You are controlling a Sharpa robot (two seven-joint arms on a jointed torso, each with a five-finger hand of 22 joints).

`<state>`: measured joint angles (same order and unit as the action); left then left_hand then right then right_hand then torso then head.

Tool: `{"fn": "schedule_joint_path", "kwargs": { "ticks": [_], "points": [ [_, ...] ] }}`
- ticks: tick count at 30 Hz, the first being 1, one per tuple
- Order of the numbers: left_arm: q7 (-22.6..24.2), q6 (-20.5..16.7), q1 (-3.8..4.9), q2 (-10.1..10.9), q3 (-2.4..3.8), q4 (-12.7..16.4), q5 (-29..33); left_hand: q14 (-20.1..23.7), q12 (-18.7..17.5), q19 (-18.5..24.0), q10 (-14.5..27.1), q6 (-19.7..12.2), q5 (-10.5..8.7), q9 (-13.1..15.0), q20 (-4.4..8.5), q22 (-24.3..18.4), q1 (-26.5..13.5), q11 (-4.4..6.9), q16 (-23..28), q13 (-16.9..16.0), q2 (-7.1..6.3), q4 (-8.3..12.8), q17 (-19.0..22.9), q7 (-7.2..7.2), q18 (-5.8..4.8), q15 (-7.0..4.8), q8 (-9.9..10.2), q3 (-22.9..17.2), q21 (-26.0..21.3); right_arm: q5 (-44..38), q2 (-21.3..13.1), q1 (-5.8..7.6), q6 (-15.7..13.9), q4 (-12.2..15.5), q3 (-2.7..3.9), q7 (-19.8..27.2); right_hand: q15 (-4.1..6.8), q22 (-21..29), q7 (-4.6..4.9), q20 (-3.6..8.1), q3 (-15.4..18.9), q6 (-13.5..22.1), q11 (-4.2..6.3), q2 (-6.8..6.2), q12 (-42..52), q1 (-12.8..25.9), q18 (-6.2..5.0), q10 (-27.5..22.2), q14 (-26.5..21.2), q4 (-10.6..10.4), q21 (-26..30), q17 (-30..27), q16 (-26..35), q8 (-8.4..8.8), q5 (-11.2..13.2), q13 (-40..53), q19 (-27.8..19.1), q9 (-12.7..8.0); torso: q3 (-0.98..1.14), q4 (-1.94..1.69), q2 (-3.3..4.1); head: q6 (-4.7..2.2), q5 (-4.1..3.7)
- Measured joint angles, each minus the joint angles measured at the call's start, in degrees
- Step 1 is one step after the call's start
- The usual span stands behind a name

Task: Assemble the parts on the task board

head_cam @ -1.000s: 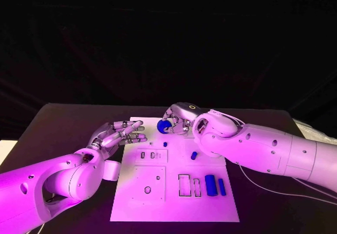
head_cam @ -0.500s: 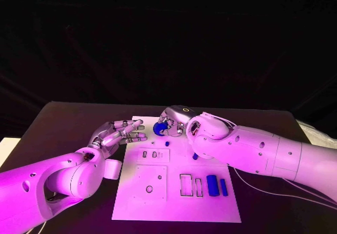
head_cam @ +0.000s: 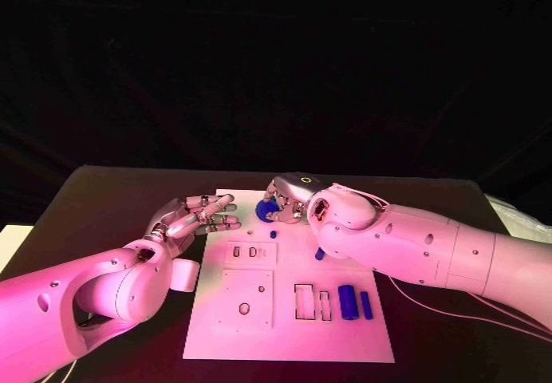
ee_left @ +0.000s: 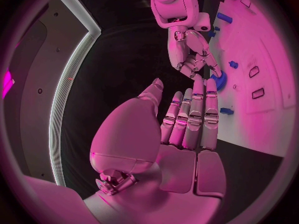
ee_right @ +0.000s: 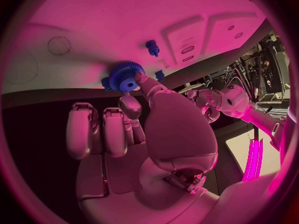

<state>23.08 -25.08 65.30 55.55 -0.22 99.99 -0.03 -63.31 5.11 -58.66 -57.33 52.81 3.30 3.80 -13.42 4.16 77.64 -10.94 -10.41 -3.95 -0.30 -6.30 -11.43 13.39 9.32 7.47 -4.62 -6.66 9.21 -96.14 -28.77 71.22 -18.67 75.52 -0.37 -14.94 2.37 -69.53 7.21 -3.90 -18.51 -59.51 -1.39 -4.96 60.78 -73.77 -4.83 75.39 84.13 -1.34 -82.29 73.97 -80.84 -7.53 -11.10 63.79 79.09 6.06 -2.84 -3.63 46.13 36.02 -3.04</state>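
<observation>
The task board point(head_cam: 288, 335) lies in the middle of the black bench point(head_cam: 104, 199), its near edge close to the bench's near edge. On the board's near half, towards its right edge, two blue bars point(head_cam: 348, 302) stand side by side just right of a pair of upright rectangular slots point(head_cam: 302, 302); the thinner bar point(head_cam: 364, 305) is the outer one. Left of the slots sits a square raised panel point(head_cam: 245, 298) with an oval hole in it. Further in, a smaller panel point(head_cam: 249, 253) carries two short slots, and a small blue piece point(head_cam: 319, 254) lies near the board's right edge, partly hidden by the right arm. A short blue peg point(head_cam: 273, 234) stands beyond that, near the board's middle line.

The left hand point(head_cam: 190, 219) hovers at the board's left edge, level with the far half, palm sideways; its fingers point(ee_left: 195, 115) lie straight and close together, holding nothing. A small blue part point(ee_left: 226, 111) lies on the board just beside those fingertips.

At the board's far edge the right hand point(head_cam: 288, 199) pinches a blue gear point(head_cam: 268, 209) between its thumb and a fingertip, with the other fingers curled behind. The right wrist view shows the gear point(ee_right: 125, 77) toothed round its rim, held just over the white board, close to the peg point(ee_right: 152, 47).
</observation>
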Motion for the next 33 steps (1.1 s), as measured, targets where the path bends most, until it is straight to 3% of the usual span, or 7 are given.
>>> {"fn": "schedule_joint_path", "kwargs": {
  "ticks": [3, 7, 11, 18, 22, 25, 33],
  "points": [
    [0.0, 0.0, 0.00, 0.0, 0.00, -0.1, 0.0, 0.0, 0.0, 0.0, 0.0, 0.0, 0.00, 0.0, 0.00, 0.0, 0.0, 0.00, 0.0, 0.0, 0.00, 0.0, 0.0, 0.00, 0.01, 0.00, 0.0, 0.0, 0.0, -0.6, 0.0, -0.02, 0.0, 0.1, 0.01, -0.4, 0.00, 0.2, -0.07, 0.12, 0.0, -0.1, -0.12, -0.38, -0.5, 0.4, 0.00, -0.1, 0.0, 0.0, 0.0, -0.1, 0.1, 0.04, 0.0, -0.4, -0.1, 0.0, 0.02, 0.02, 0.00, 0.09, -0.04],
    [0.0, 0.0, 0.00, -0.1, 0.00, -0.1, 0.0, 0.0, 0.0, 0.0, 0.0, 0.0, 0.00, 0.0, 0.00, 0.0, 0.0, 0.00, 0.0, 0.0, 0.00, 0.0, 0.0, 0.00, 0.01, 0.00, 0.0, 0.0, 0.0, -1.2, 0.2, -0.06, 0.1, -0.2, 0.02, -0.8, 0.00, 0.6, -0.23, 0.07, 0.0, -0.2, -0.69, -1.64, -2.8, 1.6, 0.01, -1.4, 0.0, -0.6, 0.3, -0.3, 0.4, 1.84, 0.3, -2.1, -0.3, 0.4, 0.01, 0.03, 0.00, 0.12, -0.10],
    [0.0, 0.0, 0.00, -0.1, 0.00, -0.1, 0.0, 0.0, 0.0, 0.0, 0.0, 0.0, 0.00, 0.0, 0.00, 0.0, 0.0, 0.00, 0.0, 0.0, 0.02, 0.1, 0.0, 0.00, 0.00, 0.00, 0.0, -0.1, -0.1, -1.3, 0.5, -0.19, 0.1, -0.6, -0.11, -1.2, -0.64, 1.2, 0.99, -0.50, 1.3, 3.6, -1.56, -3.08, -6.8, 3.1, 0.00, -3.8, 0.0, -1.8, 0.5, 0.1, 0.4, 3.87, -0.5, -5.2, -0.9, -0.7, -0.04, 0.00, 0.00, 0.04, -0.22],
    [0.0, 0.0, 0.00, -0.1, 0.00, -0.2, 0.0, 0.0, 0.0, 0.0, 0.0, 0.0, 0.00, 0.0, 0.00, 0.0, -0.2, 0.00, 0.0, 0.0, 0.23, 0.2, -0.1, 0.00, 0.00, 0.00, 0.0, -0.2, -0.2, -1.2, 0.6, -0.24, 0.2, -0.8, -0.16, -1.8, -1.56, 1.3, 1.97, -1.25, 6.1, 7.7, -2.28, -3.71, -8.1, 3.7, 0.00, -4.7, -0.1, -6.0, 0.9, 0.7, 0.4, 3.91, -0.6, -6.4, -1.0, -1.6, -0.04, -0.06, 0.00, 0.01, -0.33],
    [-0.1, 0.0, 0.00, -0.1, 0.00, -0.2, 0.1, 0.0, 0.0, 0.0, 0.0, 0.0, 0.00, 0.0, 0.00, 0.0, -0.2, 0.00, 0.0, 0.0, 0.23, 0.1, -0.1, 0.00, 0.00, 0.00, 0.0, -0.2, -0.2, -0.7, 0.5, -0.29, 0.4, -0.8, -0.18, -1.9, -1.56, 1.1, 1.65, -1.46, 8.9, 7.0, -2.48, -3.71, -7.2, 3.7, 0.00, -4.5, -0.1, -9.4, 0.9, 1.0, 0.4, 3.32, -4.6, -5.7, -0.8, -1.3, -0.04, -0.04, -0.01, 0.05, -0.28],
    [-0.1, 0.0, 0.00, -0.1, 0.00, -0.2, 0.4, 0.0, 0.0, 0.0, 0.0, 0.0, 0.00, 0.0, 0.00, 0.0, -0.2, 0.00, 0.0, 0.0, 0.23, 0.2, -0.1, 0.00, 0.00, 0.00, 0.0, -0.2, -0.2, -0.1, 0.2, -0.37, 0.7, -0.7, -0.19, -1.9, -1.56, 0.6, 1.14, -1.46, 9.1, 5.2, -1.90, -3.30, -6.2, 4.1, 0.00, -3.9, -0.1, -10.9, 0.9, 1.0, 0.0, 2.64, -8.2, -4.7, -0.8, -0.8, -0.04, -0.04, -0.01, 0.10, -0.25],
    [-0.1, 0.0, 0.00, 0.0, 0.00, -0.1, 1.0, 0.0, 0.0, 0.0, 0.0, 0.0, 0.00, 0.0, 0.00, 0.0, 0.1, 0.00, 0.0, 0.0, 0.55, 0.4, -0.2, 0.00, -0.01, 0.00, 0.0, -0.4, -0.2, 2.0, -0.2, -0.48, 1.6, -1.0, -0.20, -1.9, -1.56, 0.1, 0.98, -1.22, 9.6, 4.8, -1.94, -2.51, -4.8, 4.9, 0.00, -3.4, -0.1, -12.7, 0.6, 1.0, -0.2, 2.22, -10.2, -3.4, -0.6, -0.6, -0.04, -0.03, -0.01, 0.24, -0.19]
  ]
}}
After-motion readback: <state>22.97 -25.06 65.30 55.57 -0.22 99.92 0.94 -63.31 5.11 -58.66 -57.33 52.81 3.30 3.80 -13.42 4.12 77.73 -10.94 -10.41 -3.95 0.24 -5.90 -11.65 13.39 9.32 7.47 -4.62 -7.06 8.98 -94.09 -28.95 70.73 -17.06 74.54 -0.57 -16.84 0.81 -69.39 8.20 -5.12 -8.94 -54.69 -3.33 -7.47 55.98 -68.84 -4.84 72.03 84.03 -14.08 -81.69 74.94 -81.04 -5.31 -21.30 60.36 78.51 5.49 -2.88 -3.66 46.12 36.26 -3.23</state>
